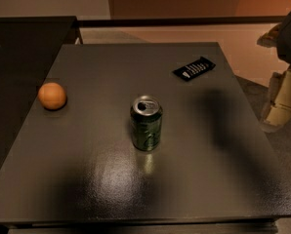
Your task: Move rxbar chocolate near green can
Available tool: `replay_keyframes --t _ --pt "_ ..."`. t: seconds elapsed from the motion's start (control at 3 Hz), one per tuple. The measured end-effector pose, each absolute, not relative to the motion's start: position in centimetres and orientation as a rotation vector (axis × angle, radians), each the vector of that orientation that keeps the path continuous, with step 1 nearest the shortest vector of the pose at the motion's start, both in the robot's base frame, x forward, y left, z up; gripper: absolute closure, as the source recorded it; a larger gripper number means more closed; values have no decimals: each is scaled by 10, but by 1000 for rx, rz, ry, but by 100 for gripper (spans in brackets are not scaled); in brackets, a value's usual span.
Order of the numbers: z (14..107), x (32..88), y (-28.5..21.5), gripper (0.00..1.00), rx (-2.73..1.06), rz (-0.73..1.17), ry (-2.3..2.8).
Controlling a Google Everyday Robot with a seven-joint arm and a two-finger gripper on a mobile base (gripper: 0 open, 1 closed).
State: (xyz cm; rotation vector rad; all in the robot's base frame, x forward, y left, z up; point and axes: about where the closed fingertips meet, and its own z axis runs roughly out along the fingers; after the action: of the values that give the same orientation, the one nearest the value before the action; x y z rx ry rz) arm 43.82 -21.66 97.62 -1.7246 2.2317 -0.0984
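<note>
The rxbar chocolate is a flat black wrapper with white lettering, lying at an angle near the far right of the dark table. The green can stands upright near the table's middle, its silver top and pull-tab opening showing. The bar lies well apart from the can, behind it and to the right. My gripper is a pale shape at the right edge of the view, off the table's right side, to the right of the bar and lower in the view. It holds nothing that I can see.
An orange ball sits near the table's left edge. A second dark surface adjoins at the far left. A dark rail runs behind the table. The floor shows past the table's right edge.
</note>
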Motion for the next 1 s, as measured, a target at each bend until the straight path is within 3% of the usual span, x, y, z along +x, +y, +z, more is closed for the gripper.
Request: replay_keyframes --t 0.33,1.0 --pt "977 439 -216 0 -1723 -99 2229" --pt "955 494 -211 0 -1616 45 2160"
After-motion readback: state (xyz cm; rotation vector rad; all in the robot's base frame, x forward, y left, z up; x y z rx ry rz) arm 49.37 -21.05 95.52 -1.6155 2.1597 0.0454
